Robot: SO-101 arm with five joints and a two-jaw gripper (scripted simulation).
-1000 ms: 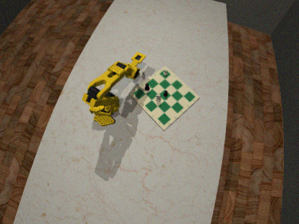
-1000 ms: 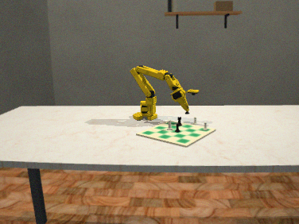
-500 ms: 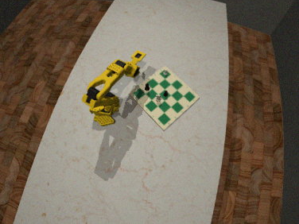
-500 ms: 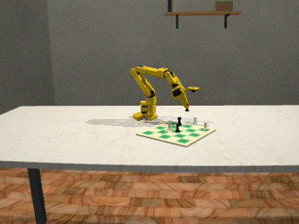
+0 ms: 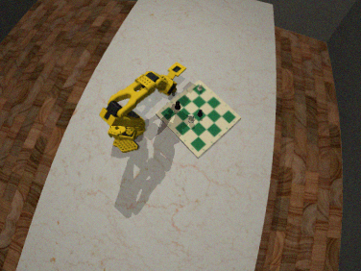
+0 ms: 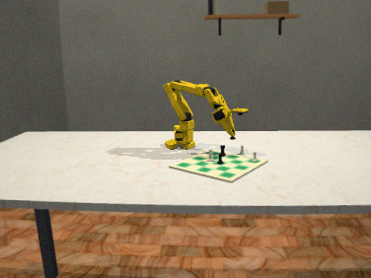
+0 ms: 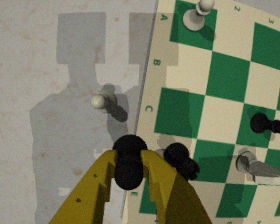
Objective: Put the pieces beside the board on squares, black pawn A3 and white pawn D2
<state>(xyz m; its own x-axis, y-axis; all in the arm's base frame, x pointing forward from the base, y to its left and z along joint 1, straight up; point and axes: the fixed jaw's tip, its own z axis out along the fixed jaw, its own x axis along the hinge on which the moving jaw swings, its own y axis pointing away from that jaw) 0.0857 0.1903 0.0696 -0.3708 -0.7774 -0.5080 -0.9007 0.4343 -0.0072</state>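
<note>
Aloft, hand (image 7: pixel 130 171) grasping black pawn (image 7: pixel 129 160), over board (image 7: pixel 164 10) edge, white pawn (image 7: pixel 98 101) off-board.

We see a pale marbled table (image 5: pixel 202 38); directly on it rest the green-and-cream chessboard (image 5: pixel 223 130), the yellow arm's base (image 5: pixel 126 143) just beside it, and a white pawn (image 7: pixel 98 101) — off the board, near its lettered edge.

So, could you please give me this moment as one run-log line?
tool: shut on black pawn | raised above board edge | white pawn: on table beside board
</note>
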